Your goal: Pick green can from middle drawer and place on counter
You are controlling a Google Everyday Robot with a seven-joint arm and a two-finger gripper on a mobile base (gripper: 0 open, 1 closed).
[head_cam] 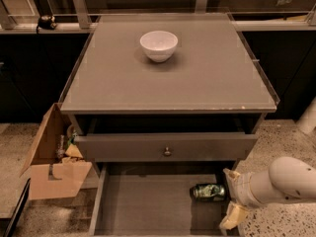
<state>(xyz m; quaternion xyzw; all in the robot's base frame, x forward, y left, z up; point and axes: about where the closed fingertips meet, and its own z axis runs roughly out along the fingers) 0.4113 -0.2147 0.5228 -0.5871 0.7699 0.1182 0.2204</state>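
Note:
The green can [208,192] lies on its side on the floor of the open middle drawer [148,204], near its right wall. My gripper [231,195] hangs at the drawer's right side, just right of the can's end. Its two cream fingers [233,215] stand apart, one above and one below the can's level, holding nothing. The counter [197,83] tops the cabinet, with a white bowl [159,45] on its far middle.
The drawer with a small round knob [167,151] is slightly out, overhanging the back of the middle drawer. An open cardboard box [49,167] with scraps stands on the speckled floor [286,221] at the left. Dark cabinets flank the unit.

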